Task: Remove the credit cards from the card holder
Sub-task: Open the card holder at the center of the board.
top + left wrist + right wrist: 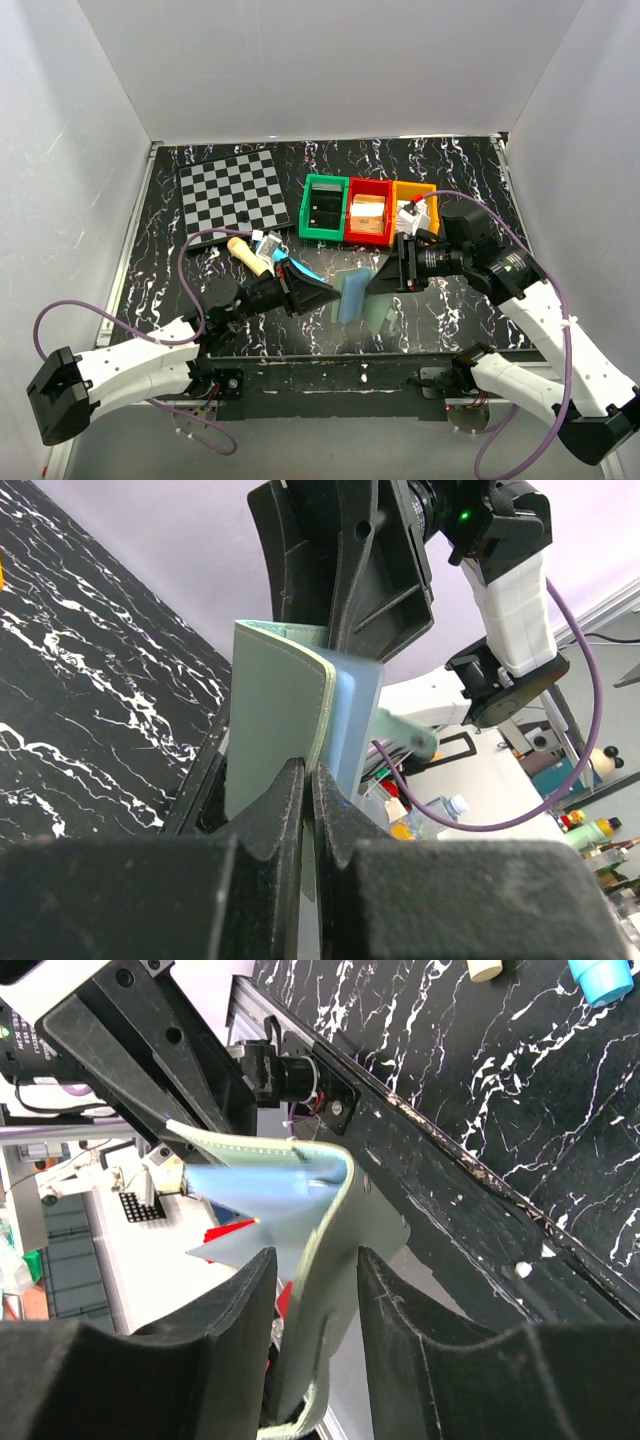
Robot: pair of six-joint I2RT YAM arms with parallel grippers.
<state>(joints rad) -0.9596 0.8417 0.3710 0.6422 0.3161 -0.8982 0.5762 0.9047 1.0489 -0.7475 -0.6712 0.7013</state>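
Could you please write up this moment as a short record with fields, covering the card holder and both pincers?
card holder: partly open, held in the air between the two arms
left pincer: shut on the card holder's edge
right pincer: open, one panel of the holder between its jaws
credit cards: none discernible
farther back: checkered board, coloured bins
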